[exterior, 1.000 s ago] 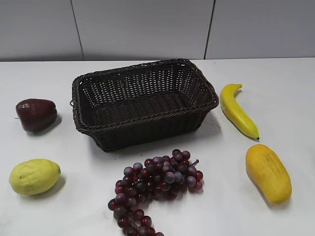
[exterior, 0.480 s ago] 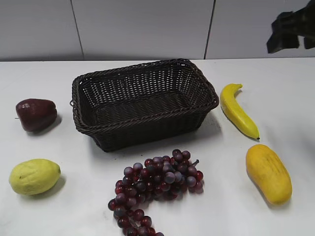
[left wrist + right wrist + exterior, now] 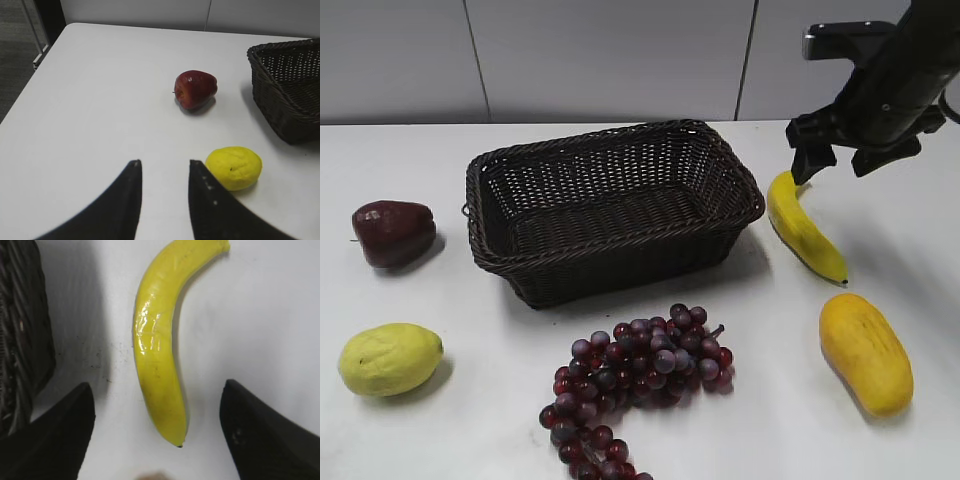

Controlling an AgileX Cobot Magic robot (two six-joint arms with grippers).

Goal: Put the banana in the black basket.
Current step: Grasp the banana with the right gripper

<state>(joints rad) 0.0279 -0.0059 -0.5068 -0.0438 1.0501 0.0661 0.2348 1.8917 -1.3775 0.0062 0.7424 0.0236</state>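
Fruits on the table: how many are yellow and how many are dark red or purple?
Yellow: 3, the banana, the oblong orange-yellow fruit and the lemon-like fruit.
Dark red or purple: 2, the red apple-like fruit and the grape bunch.
Total: 5 fruits, all outside the black basket.

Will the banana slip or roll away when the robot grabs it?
The banana looks glossy, with a wrinkled sheen, so it may slip a little between the fingers of the right gripper. Its curved shape lying flat on the table probably stops it rolling. It looks stiff, so it likely won't droop.
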